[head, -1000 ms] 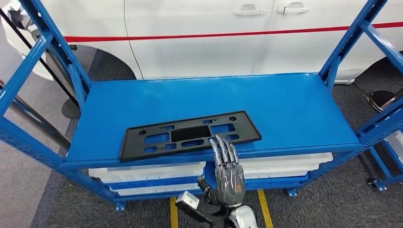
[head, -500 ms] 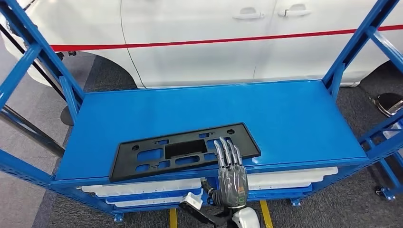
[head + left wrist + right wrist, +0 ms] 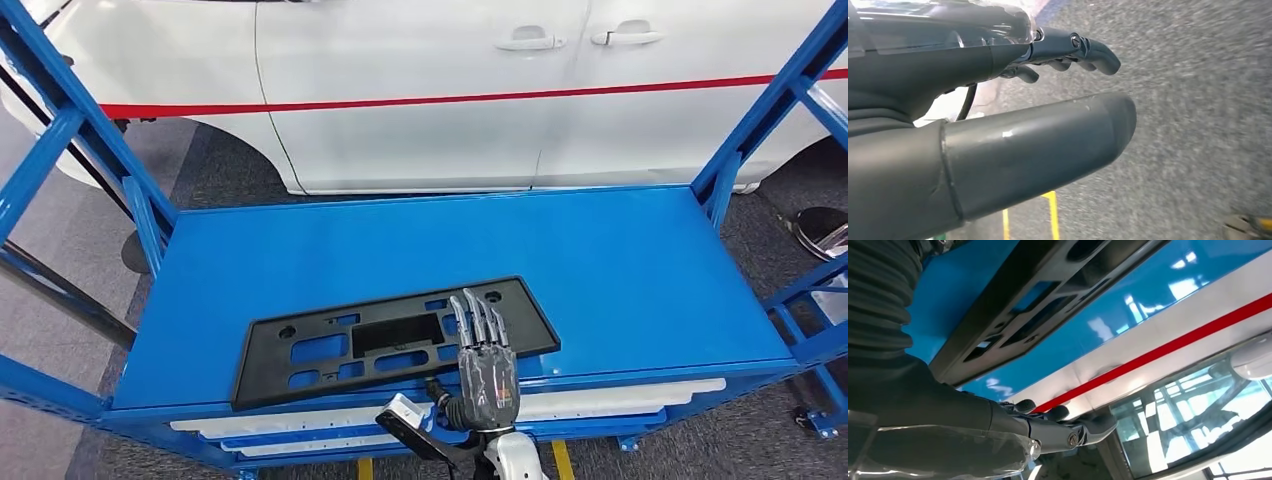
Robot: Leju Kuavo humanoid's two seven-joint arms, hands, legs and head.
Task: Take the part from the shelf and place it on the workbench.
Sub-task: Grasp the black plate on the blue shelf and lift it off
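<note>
The part, a flat black plate holder [image 3: 395, 333] with several cut-outs, lies on the top board of the blue shelf [image 3: 600, 260], near its front edge and left of centre. My right hand [image 3: 485, 365] comes up from below with straight fingers [image 3: 478, 318] lying over the part's right end; it grips nothing. In the right wrist view the part [image 3: 1013, 315] is close beside that hand [image 3: 998, 425]. My left hand [image 3: 1038, 130] hangs over grey floor, its thumb apart from its fingers [image 3: 1083, 47], holding nothing.
A white car [image 3: 420, 80] with a red stripe stands right behind the shelf. Blue slanted uprights rise at the left [image 3: 60, 130] and right [image 3: 770, 110] ends. White trays [image 3: 620, 400] sit on the level below. A dark round object [image 3: 825, 230] lies on the floor at right.
The camera has moved closer and the whole shelf sits lower in the picture. My right hand's fingers have gone from the part's near edge to over its right end.
</note>
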